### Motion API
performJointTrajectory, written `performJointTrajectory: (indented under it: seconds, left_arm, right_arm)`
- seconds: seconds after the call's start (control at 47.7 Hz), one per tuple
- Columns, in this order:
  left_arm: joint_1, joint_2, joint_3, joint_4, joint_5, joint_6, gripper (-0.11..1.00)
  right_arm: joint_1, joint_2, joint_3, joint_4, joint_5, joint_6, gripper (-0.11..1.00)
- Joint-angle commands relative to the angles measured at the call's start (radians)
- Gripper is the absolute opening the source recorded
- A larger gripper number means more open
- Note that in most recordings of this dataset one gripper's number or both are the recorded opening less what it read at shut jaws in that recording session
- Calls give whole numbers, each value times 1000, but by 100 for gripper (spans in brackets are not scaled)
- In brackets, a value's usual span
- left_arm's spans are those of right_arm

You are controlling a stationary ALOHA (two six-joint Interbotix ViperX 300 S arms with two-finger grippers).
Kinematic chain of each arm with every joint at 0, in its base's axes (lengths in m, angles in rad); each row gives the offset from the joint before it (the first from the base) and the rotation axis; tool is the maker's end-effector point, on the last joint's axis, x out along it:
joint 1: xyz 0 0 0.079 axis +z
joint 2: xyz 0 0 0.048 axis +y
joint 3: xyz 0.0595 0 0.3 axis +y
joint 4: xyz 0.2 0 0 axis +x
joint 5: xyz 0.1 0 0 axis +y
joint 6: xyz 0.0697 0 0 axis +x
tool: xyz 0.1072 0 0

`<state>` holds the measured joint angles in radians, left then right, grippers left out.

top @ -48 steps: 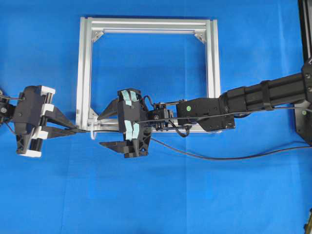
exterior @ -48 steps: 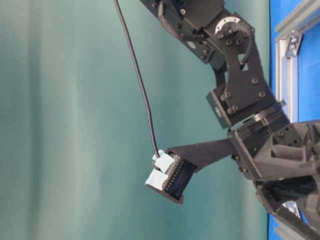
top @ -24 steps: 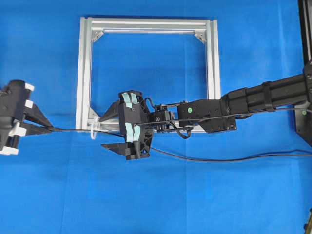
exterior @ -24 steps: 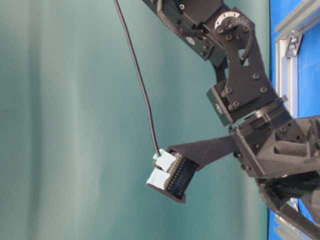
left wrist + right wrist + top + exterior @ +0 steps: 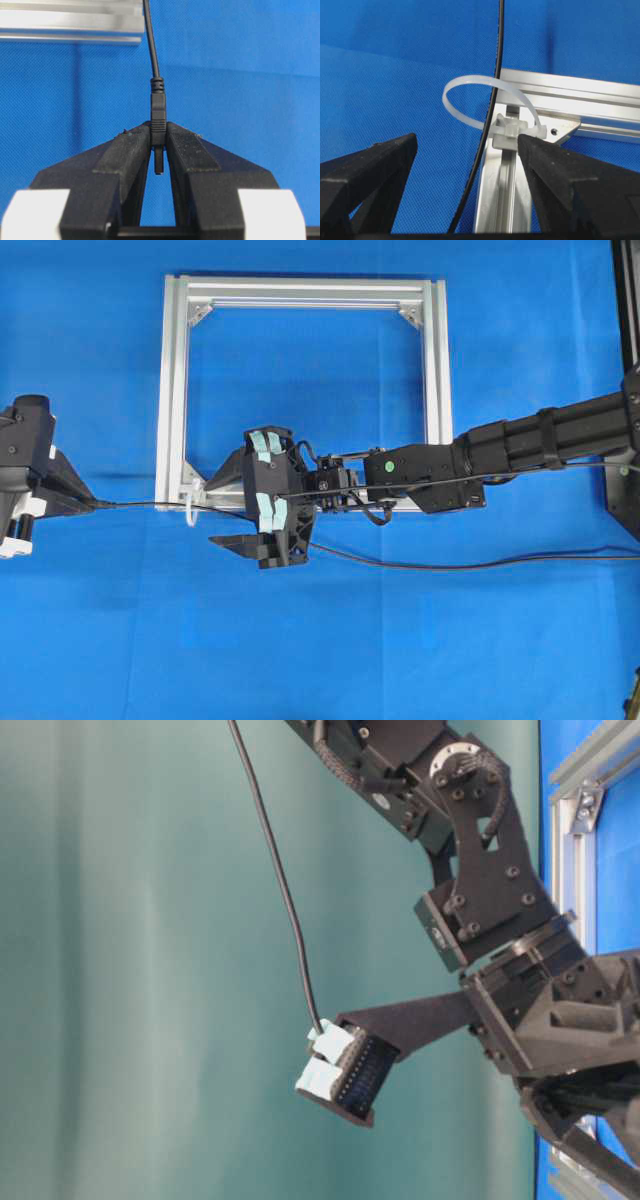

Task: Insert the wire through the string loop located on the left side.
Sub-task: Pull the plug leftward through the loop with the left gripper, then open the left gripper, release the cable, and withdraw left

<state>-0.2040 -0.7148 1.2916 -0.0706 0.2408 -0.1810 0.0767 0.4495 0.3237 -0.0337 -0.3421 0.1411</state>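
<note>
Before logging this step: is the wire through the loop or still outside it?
Through. In the right wrist view the wire passes inside the loop; its plug sits shut in the left gripper.

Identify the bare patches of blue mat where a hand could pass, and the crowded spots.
Bare: the blue mat below the wire, and inside the frame. Crowded: the frame's lower left corner, with the loop, right tool and wire.
</note>
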Motion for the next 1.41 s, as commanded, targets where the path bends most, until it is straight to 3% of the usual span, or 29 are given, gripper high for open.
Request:
performJointTrajectory:
  seconds: [0.0,0.419,0.482,0.629,0.713,1.154,1.384]
  left_arm:
    - [-12,3,-21,3,-23,5,8]
    - [-15,5,-21,9,-51,64,11]
    - [-15,3,-20,9,-49,63,25]
    - [-14,-2,-18,9,-49,63,71]
    - [-11,-9,-17,9,-48,63,87]
    - [3,-183,-31,9,-78,63,82]
    - [67,-284,-41,9,-81,67,82]
  right_arm:
    - [2,-61,-9,3,-2,-2,94]
    - [6,-61,-11,3,-2,-2,94]
    - [6,-63,-11,3,0,-2,94]
    - [6,-63,-9,3,0,-2,94]
    - [6,-64,-9,3,0,-2,94]
    - [5,-140,-11,2,44,-9,94]
    - [-5,-198,-14,0,80,-9,93]
